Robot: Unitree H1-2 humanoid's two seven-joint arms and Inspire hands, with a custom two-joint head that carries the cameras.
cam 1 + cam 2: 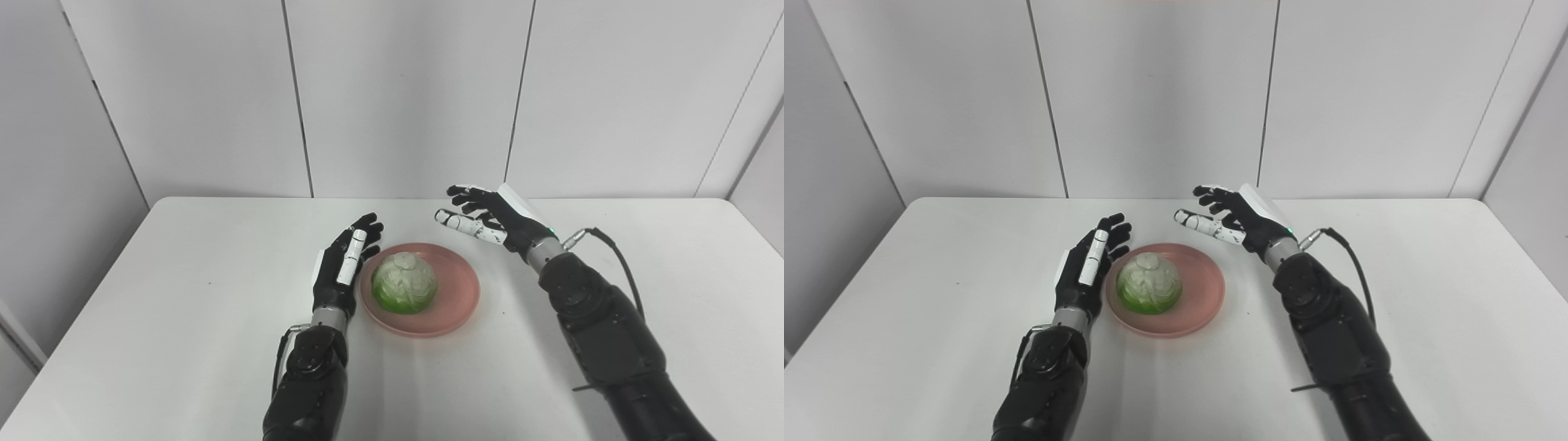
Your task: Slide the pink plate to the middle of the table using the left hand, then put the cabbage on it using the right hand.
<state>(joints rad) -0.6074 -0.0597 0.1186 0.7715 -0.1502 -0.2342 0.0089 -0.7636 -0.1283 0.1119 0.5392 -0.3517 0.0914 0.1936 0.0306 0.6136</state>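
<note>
- A smooth white rectangular table (184, 318) with rounded far corners is seen from above, filling the lower part of both views.
- The table's matte top carries soft grey shadows under the arms and a few tiny dark specks, one to the left of the left arm and one just right of the plate.
- The table is backed by a wall of pale grey flat panels (404, 92), which are divided by thin dark vertical seams; angled side panels close the space in at left and right.
- A round, shallow pink plate (459, 288) with a raised rim is set near the middle of the table.
- A rounded half cabbage (404, 285), pale white-green on top and bright green at its lower edge, is rested on the plate, towards its left side.
- The black left hand (342, 269), marked by a white strip along one finger, is held just beside the plate's left rim, with its fingers extended and slightly apart; nothing is grasped, and contact with the rim cannot be told.
- The black-and-white right hand (487, 217) is held above the table beyond the plate's far right edge, apart from it, with fingers spread wide and nothing held.
- A dark cable (618, 257) is looped from the right wrist along the forearm.
</note>
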